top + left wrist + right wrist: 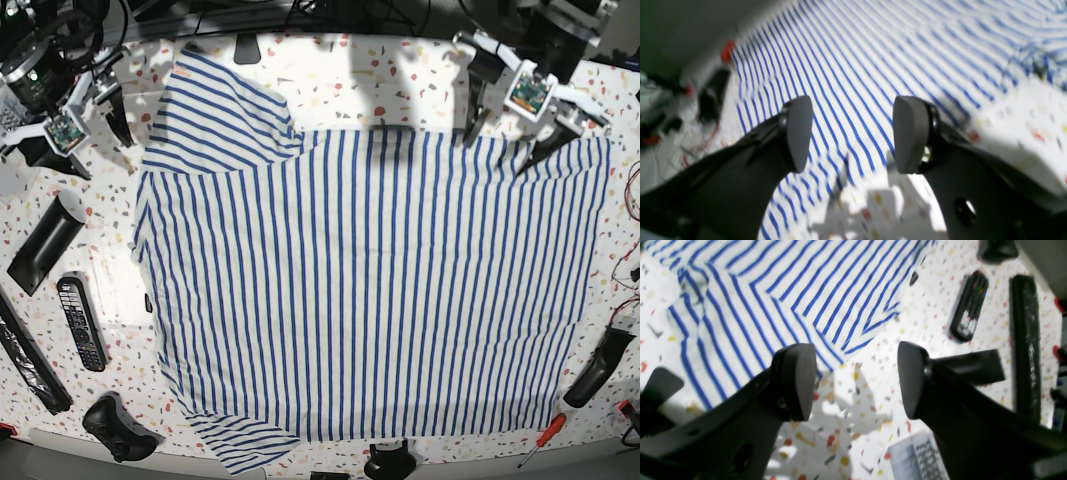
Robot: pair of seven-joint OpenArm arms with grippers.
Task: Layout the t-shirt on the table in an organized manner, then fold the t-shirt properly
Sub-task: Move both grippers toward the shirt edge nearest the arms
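Base view | t-shirt: soft blue-striped white cloth spread flat across speckled terrazzo table | left gripper: jaws apart, empty, above the hem corner | right gripper: jaws wide, empty, over bare table beside a sleeve

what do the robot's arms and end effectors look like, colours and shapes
Both end effectors are matte black with two curved arms, each tipped by a rounded dark grey oval pad. The left end effector shows a shiny metal fastener behind one pad; the right end effector looks the same. From the base view, each wrist carries a white housing with an exposed green circuit board, on dark arm links.
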